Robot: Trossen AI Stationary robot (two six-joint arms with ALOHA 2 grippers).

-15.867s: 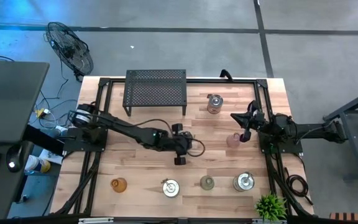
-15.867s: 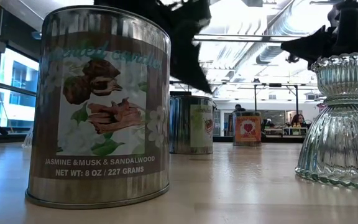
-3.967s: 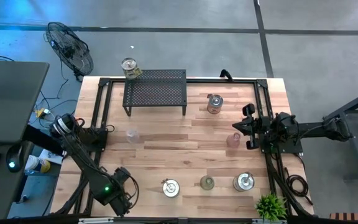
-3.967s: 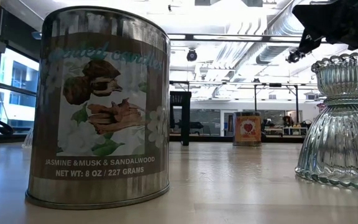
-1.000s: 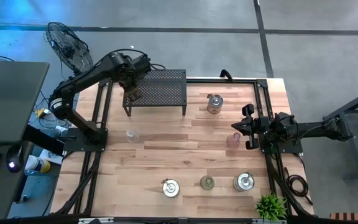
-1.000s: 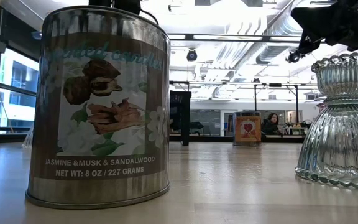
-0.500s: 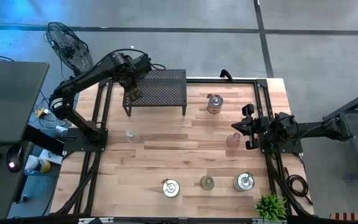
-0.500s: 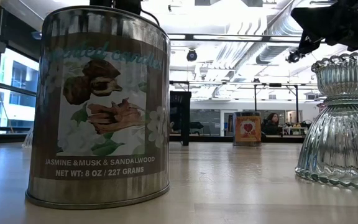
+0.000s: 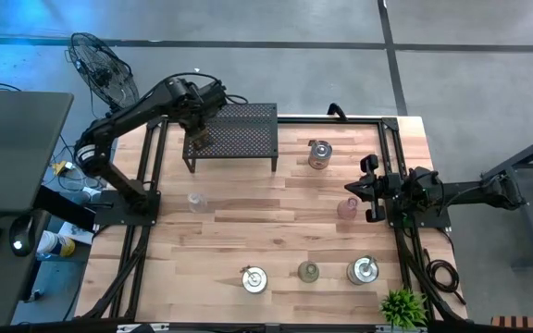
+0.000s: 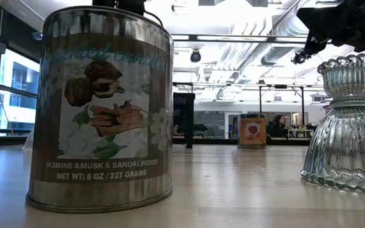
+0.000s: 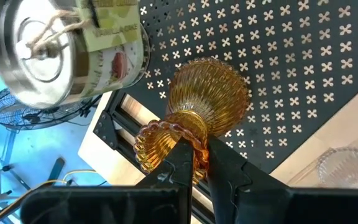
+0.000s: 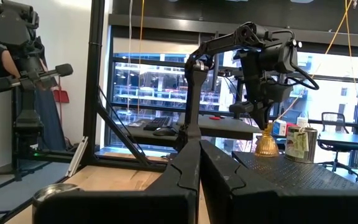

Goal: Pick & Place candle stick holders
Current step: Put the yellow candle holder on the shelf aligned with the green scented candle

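Left tool clamps the amber holder upright on the rack at its left side, silver tin just beside.

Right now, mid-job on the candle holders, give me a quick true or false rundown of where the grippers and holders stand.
1. The left gripper is shut on the amber holder. True.
2. The amber holder is over the black perforated rack, beside a silver tin holder already on it. True.
3. The right gripper holds the pink holder. False: its fingers are closed on nothing, and the pink holder stands on the table beside it.
4. The rack is bare. False: the tin stands on it.
5. Three holders stand in a row along the table's near edge. True.
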